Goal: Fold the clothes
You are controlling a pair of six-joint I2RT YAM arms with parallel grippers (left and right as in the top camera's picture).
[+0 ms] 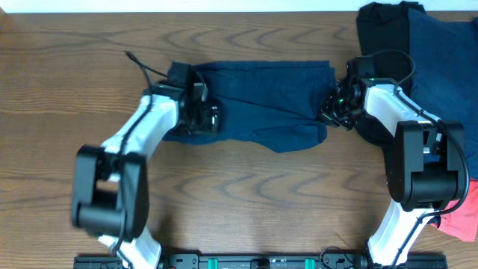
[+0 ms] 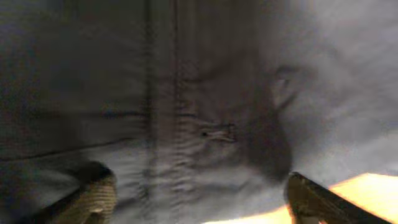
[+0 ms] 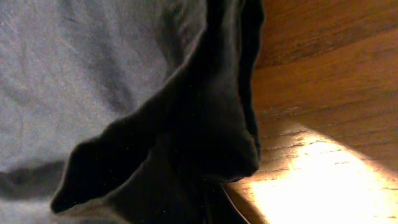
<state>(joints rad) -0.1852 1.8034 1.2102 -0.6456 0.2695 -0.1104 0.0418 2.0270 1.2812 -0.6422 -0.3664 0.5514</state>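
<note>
The dark navy shorts (image 1: 261,101) lie flat across the middle of the wooden table. My left gripper (image 1: 200,113) is at their left end. In the left wrist view its two fingers (image 2: 199,202) are spread wide, open, right over the cloth (image 2: 205,93) with its seam and small buttonhole. My right gripper (image 1: 336,104) is at the shorts' right end, where the cloth is drawn to a point. In the right wrist view a dark fold of the shorts (image 3: 186,143) bunches up at the jaws and hides the fingers, which appear shut on it.
A black garment (image 1: 381,26) and a navy garment (image 1: 441,52) lie piled at the back right, behind the right arm. A coral-red garment (image 1: 463,217) shows at the right edge. Bare wooden table (image 1: 246,187) lies in front of the shorts.
</note>
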